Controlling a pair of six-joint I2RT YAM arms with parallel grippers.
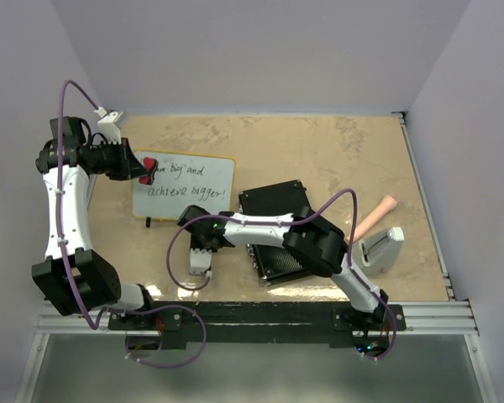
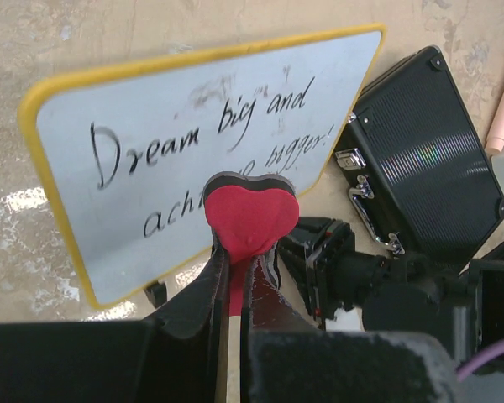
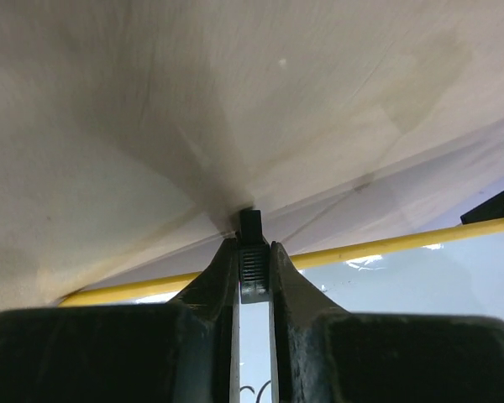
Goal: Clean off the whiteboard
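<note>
Left tool [image 2: 242,256] pinching red heart eraser [image 2: 252,214]; board [image 2: 193,143] stands just ahead of it, long axis crosswise, writing facing tool. Right tool [image 3: 254,249] clamped on board foot [image 3: 250,222] at lower edge. Left arm nearer writing.

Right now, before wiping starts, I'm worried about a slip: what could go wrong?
1. The right gripper pinches only a small black foot at the edge of the board; wiping pressure might twist the board free.
2. The left gripper holds the eraser by the middle of its back, so it may pivot or slip out.
3. The case lies close beside the board; a wide stroke could bump it.
</note>
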